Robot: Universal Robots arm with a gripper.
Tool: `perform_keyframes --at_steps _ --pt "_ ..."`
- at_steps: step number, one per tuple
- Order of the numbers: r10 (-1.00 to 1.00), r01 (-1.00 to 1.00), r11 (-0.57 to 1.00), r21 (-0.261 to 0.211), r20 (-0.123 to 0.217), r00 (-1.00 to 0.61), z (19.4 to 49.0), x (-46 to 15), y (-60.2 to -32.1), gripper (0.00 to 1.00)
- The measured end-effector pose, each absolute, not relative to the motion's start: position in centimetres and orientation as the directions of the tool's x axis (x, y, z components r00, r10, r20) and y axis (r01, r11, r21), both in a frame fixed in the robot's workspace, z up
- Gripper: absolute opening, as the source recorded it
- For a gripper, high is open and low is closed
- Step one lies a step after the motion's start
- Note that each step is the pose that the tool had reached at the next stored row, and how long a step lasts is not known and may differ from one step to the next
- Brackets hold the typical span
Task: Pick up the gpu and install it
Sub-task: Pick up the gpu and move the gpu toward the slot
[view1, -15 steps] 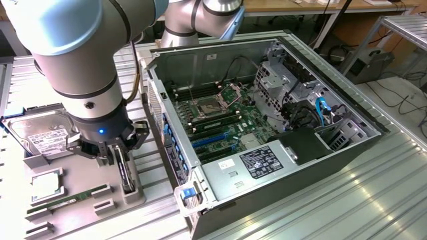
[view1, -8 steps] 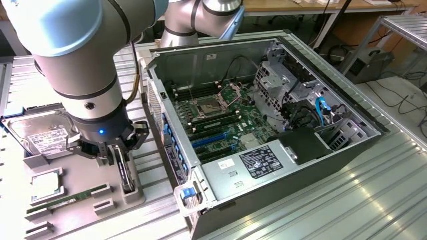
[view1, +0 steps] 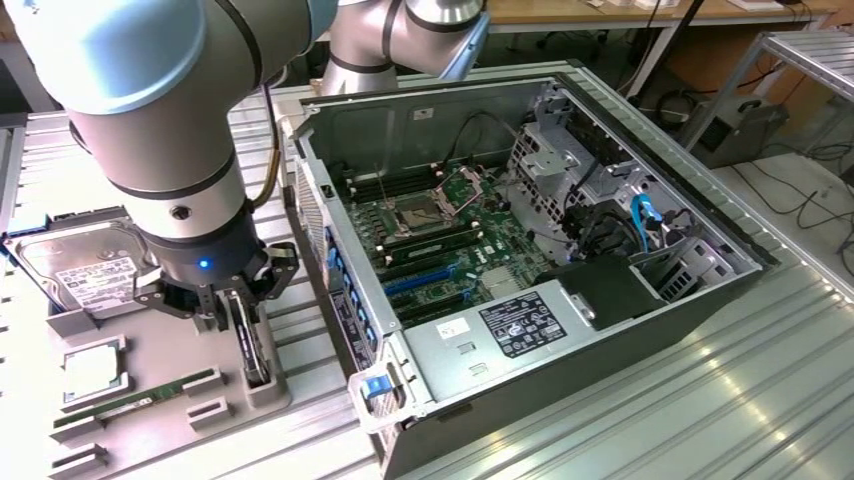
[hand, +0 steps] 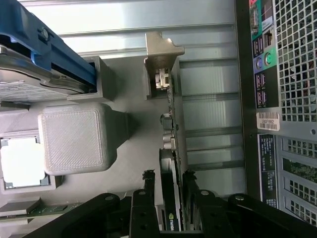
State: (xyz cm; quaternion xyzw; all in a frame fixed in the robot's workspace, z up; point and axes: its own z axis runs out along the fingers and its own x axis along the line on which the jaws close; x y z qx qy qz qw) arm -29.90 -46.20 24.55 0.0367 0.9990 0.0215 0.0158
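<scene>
The gpu [view1: 251,345] stands on its long edge in a slot of the grey holder tray [view1: 167,365], left of the open computer case [view1: 400,130] in the exterior view. In the wrist view the gpu [hand: 171,144] is a thin black card seen edge-on, its pale metal bracket [hand: 161,52] at the far end. My gripper [view1: 235,318] is lowered over the card's near end. Its black fingers [hand: 150,198] sit on both sides of the card, the gripper [hand: 168,181] open. The card is still seated in the holder.
The tray also carries a silver hard drive [view1: 87,270] in a blue bracket, a processor [view1: 91,368] and a green memory stick [view1: 134,403]. A grey printed block [hand: 74,139] stands beside the card. The case lies open with its motherboard [view1: 441,240] exposed; its rear panel [hand: 277,99] is close by.
</scene>
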Motion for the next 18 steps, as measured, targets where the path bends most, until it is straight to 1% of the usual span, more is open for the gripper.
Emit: perform_keyframes --at_steps 8,9,10,13,18 --pt "0.073 0.071 0.996 0.044 -0.03 -0.997 24.53 -29.89 -46.2 0.35" --pt "0.073 0.072 0.996 0.044 -0.03 -0.997 24.53 -29.89 -46.2 0.28" --pt "0.073 0.072 0.996 0.044 -0.03 -0.997 24.53 -29.89 -46.2 0.27" --pt "0.067 0.065 0.997 0.044 -0.03 -0.997 24.53 -29.89 -46.2 0.27" --pt "-0.001 -0.003 0.999 0.044 -0.028 -1.0 24.52 -29.73 -46.2 0.26"
